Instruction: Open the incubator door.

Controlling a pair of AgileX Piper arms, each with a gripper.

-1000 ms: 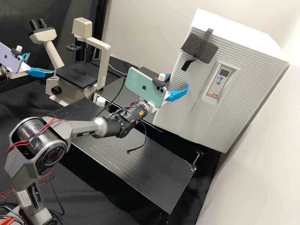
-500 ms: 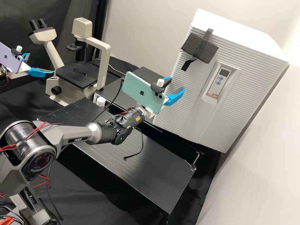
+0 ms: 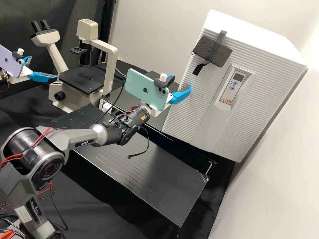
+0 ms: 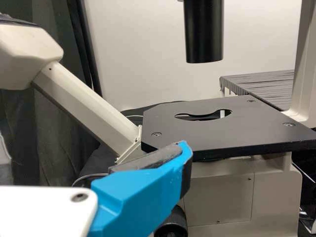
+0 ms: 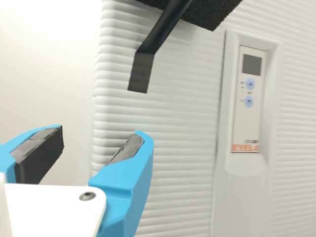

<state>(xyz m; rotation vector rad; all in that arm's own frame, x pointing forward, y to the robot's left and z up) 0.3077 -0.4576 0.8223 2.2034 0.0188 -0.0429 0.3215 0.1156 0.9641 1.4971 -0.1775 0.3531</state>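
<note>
The incubator door (image 3: pixel 202 96) looks stiff, fairly heavy; its soft black strap (image 3: pixel 198 68) seems the best hold; the right pincer (image 3: pixel 181 82) is spread.

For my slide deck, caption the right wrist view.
Open right end effector facing the closed incubator door, with its control panel, dark foam block and black strap.

Incubator (image 3: pixel 189 109) white, fine parallel ribbing; control panel (image 3: pixel 230 93) pale grey, buttons (image 3: pixel 235 83) blue. Foam block (image 3: pixel 226 57) charcoal. Right gripper (image 3: pixel 182 81) white, fingers bright blue. Phones mint (image 3: pixel 138 84), lilac (image 3: pixel 11 66). Microscope (image 3: pixel 113 66) cream.
</note>
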